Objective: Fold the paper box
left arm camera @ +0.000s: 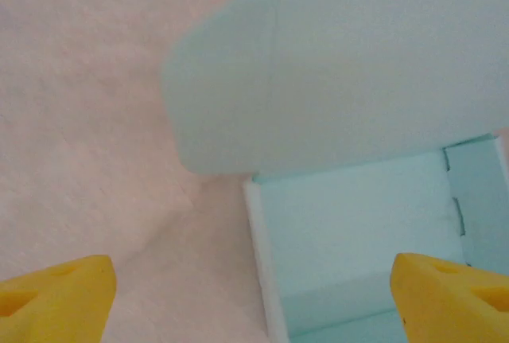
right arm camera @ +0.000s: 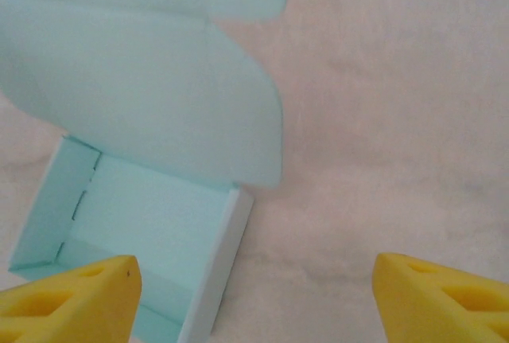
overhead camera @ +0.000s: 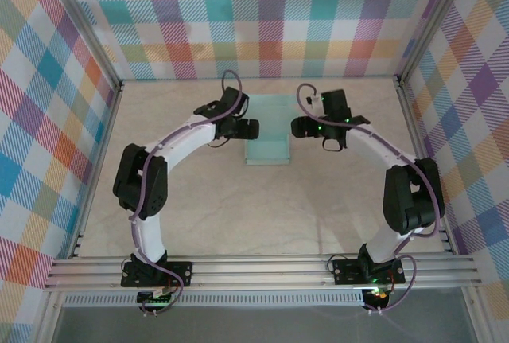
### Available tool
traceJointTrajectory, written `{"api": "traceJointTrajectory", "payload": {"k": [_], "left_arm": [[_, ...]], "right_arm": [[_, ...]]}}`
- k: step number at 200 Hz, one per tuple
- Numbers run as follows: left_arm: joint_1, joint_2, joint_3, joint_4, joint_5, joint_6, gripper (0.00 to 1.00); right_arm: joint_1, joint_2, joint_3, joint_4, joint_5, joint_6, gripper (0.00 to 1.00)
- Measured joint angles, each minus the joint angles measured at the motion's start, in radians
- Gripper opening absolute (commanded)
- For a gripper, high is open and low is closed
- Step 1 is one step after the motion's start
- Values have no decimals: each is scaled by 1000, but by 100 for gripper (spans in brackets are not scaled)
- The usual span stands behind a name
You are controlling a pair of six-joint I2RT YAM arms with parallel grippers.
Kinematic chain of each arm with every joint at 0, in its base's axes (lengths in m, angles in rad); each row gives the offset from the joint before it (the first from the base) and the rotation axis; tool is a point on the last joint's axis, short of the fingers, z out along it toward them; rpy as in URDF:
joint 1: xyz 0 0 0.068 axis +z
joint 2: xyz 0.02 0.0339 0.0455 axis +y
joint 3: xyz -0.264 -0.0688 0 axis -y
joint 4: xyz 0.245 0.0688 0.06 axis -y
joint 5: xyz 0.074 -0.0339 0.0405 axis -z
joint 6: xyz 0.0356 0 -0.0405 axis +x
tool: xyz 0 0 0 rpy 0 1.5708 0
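The left gripper (left arm camera: 253, 303) and right gripper (right arm camera: 254, 299) both stand spread wide, grasping nothing, at 9 and 3 o'clock of the paper box (overhead camera: 268, 150), a half-formed mint tray with its lid flap reaching toward 12 o'clock, resting on the beige table (overhead camera: 238, 216).

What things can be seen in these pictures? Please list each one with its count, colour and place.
paper box: one, pale mint-teal, far middle of the table, lid open
table: one, pale beige, under everything
walls: three, multicoloured check, left, back and right
rails: several, silver, near edge
left arm, right arm: two, white with black joints, bases at the rails
left gripper: one, yellow fingers, open, at the box's left side
right gripper: one, yellow fingers, open, at the box's right side
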Motion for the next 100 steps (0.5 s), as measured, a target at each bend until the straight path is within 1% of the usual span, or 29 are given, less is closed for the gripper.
{"api": "traceJointTrajectory", "payload": {"k": [18, 34, 55, 73, 87, 100], "left_arm": [[43, -17, 7, 23, 32, 47, 89], [80, -9, 58, 6, 74, 117, 89], [113, 42, 211, -43, 127, 239, 91], [124, 97, 341, -76, 135, 325, 91], [125, 127, 401, -96, 135, 378, 91], [126, 143, 422, -114, 135, 412, 92]], "right_arm": [[-39, 20, 60, -16, -64, -60, 75], [-66, 54, 120, -45, -138, -128, 75], [-95, 120, 211, -101, -247, -238, 75], [-106, 199, 311, -172, -321, -343, 74], [-108, 277, 410, -247, -368, -425, 73], [-107, 355, 513, -320, -398, -493, 72]]}}
